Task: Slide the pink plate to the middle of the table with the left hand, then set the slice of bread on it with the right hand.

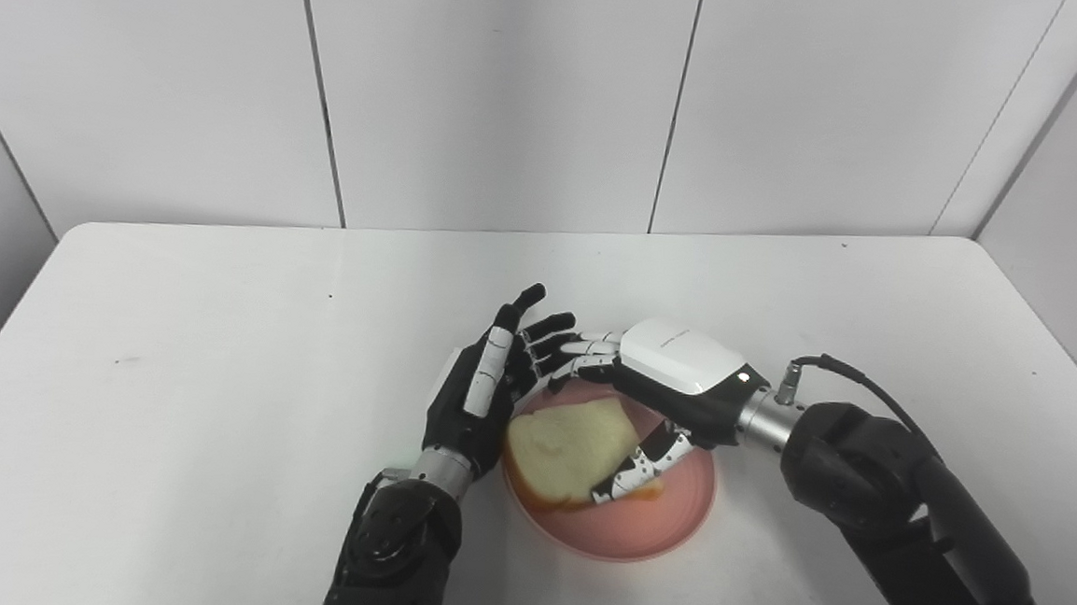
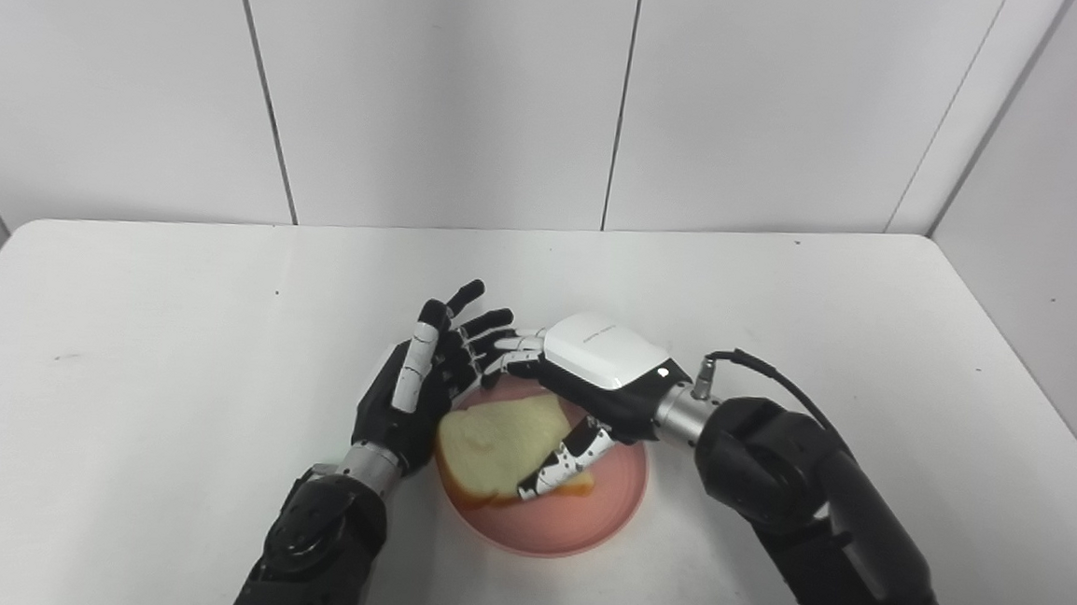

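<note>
The pink plate (image 1: 651, 525) sits on the white table, near the front middle. The slice of bread (image 1: 560, 444) lies on the plate's left part and overhangs its left rim a little. My right hand (image 1: 674, 372) hovers over the plate's far side, palm down. Its thumb lies across the bread's right end, and its fingers (image 1: 582, 350) stretch out straight past the bread's far edge without closing on it. My left hand (image 1: 482, 393) stands open beside the plate's left rim, fingers apart and pointing away, close to the right hand's fingers.
The white table (image 1: 218, 339) is bordered by white wall panels at the back and on both sides. A cable (image 1: 857, 376) loops from my right wrist. My two forearms come in at the front edge on either side of the plate.
</note>
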